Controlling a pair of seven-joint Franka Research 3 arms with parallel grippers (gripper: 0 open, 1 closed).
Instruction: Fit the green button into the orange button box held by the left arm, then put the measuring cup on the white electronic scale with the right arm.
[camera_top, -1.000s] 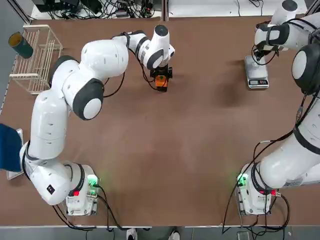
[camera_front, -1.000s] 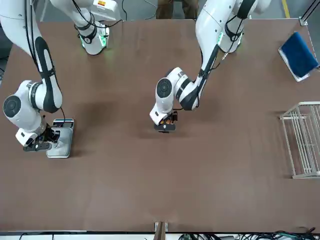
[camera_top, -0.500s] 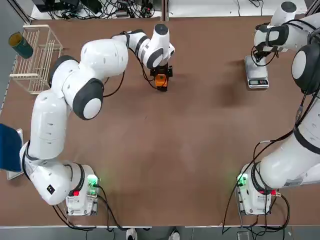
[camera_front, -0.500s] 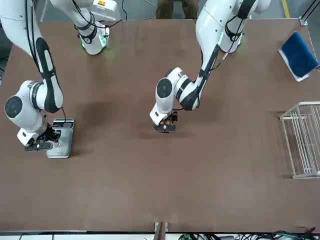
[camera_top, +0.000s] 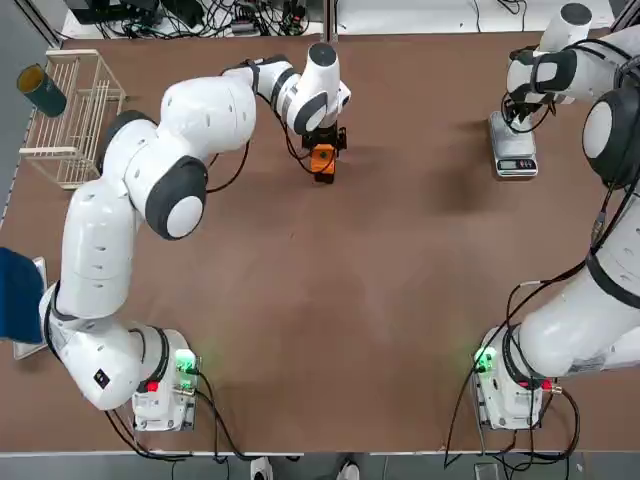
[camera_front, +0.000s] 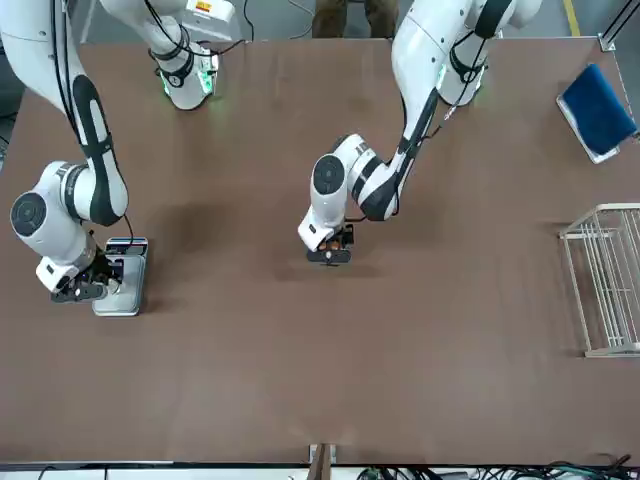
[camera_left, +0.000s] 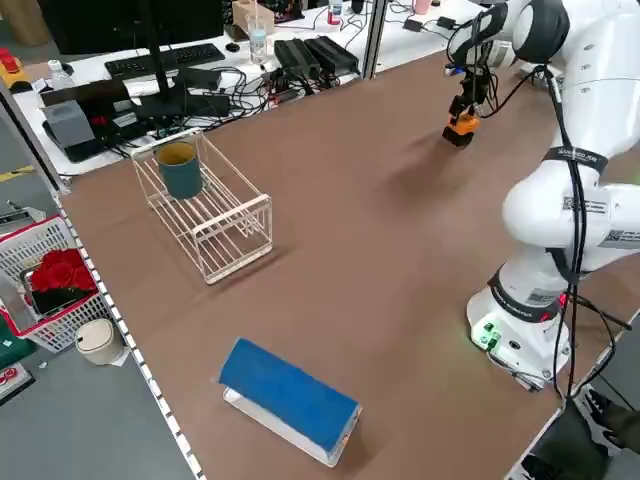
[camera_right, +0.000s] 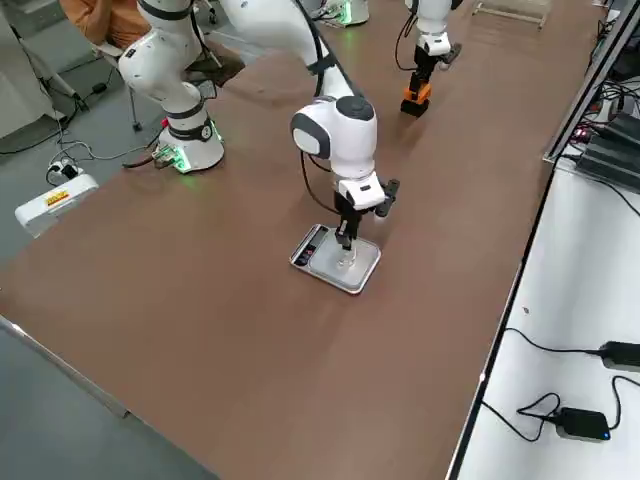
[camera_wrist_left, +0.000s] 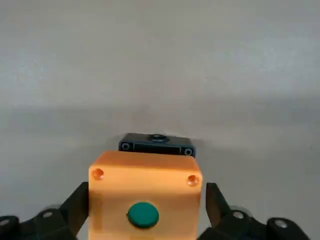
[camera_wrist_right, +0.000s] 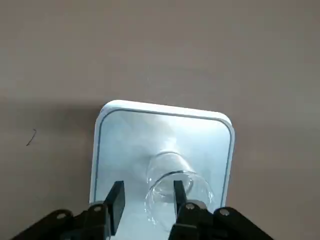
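Plate of the white electronic scale (camera_wrist_right: 115, 150) carries the measuring cup (camera_wrist_right: 165, 167), upright. The right gripper (camera_wrist_right: 147, 195) hangs directly above the scale, fingers parted, one cup wall between them; it seems not pinched. A straight lift should clear it. Well apart from the scale, the left gripper (camera_wrist_left: 145, 200) clamps the orange button box (camera_wrist_left: 145, 182). Only its wrist view shows the green button (camera_wrist_left: 143, 215) seated there.

the orange button box (camera_wrist_left: 145, 200) looks like smooth matt plastic, the green button (camera_wrist_left: 143, 215) in it too. the measuring cup (camera_wrist_right: 172, 192) is clear and glossy, on the white electronic scale (camera_wrist_right: 162, 145) with its smooth satin plate. table (camera_top: 380, 300) is matt brown.
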